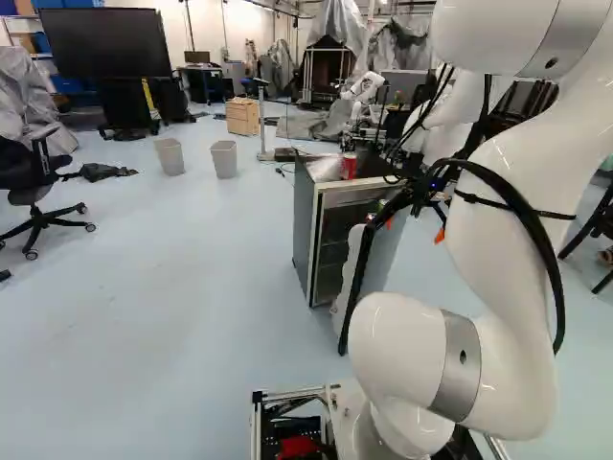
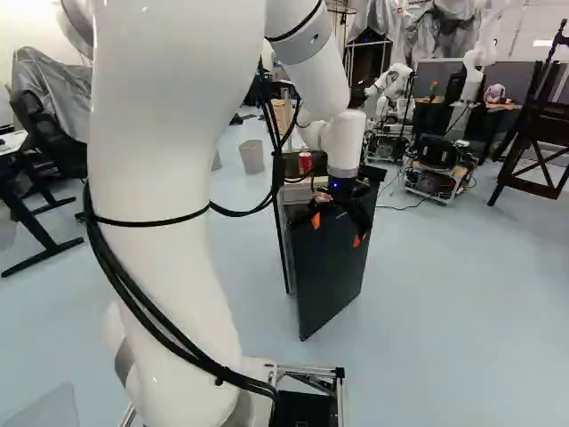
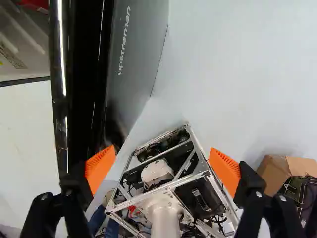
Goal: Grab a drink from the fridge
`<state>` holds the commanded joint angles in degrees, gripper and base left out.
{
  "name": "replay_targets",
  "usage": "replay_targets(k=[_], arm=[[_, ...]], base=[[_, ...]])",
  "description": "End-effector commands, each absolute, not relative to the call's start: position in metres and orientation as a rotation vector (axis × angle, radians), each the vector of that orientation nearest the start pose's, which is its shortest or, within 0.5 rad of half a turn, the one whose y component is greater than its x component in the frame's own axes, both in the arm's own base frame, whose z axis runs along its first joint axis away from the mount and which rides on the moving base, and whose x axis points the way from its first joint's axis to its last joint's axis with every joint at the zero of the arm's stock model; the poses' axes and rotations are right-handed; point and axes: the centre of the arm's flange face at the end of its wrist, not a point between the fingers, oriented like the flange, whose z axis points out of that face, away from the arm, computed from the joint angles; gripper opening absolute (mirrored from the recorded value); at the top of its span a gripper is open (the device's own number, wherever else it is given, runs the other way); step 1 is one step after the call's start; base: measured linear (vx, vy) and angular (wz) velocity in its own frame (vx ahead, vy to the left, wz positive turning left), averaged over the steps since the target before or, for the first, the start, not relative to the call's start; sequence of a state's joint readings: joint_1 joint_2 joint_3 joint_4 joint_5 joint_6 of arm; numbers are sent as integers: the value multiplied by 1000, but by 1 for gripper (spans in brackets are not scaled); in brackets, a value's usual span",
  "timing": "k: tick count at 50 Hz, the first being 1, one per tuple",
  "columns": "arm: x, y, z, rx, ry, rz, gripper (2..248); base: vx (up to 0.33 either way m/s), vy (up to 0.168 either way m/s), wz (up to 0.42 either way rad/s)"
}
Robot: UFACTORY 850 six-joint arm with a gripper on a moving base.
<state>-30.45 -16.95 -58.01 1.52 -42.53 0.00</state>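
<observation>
The gripper (image 2: pixel 337 229) is in front of the fridge's dark door panel (image 2: pixel 327 280) in the right base view. In the wrist view the gripper (image 3: pixel 161 166) stands open, with nothing held between its orange pads; the door's black edge (image 3: pixel 81 114) runs beside one finger. The door stands ajar from the small fridge (image 1: pixel 305 225). A red can (image 1: pixel 349 165) stands on the fridge top beside a clear plastic bag (image 1: pixel 324 168). Shelves show dimly in the fridge's front; I cannot tell which drinks are inside.
My base frame (image 3: pixel 163 173) shows beyond the fingers in the wrist view, with a cardboard box (image 3: pixel 277 173) to one side. Two bins (image 1: pixel 224 159) and an office chair (image 1: pixel 34 187) stand on the floor. Another robot (image 2: pixel 388 89) is behind the fridge.
</observation>
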Motion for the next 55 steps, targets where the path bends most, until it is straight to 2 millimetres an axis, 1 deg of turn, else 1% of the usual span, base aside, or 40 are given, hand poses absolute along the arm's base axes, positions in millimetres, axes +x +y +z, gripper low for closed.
replay_targets(k=[27, 55], arm=[[449, -227, 424, -3036, 763, -43, 247], [463, -212, 424, -3060, 705, -130, 247]], base=[[0, 0, 0], [0, 0, 0]])
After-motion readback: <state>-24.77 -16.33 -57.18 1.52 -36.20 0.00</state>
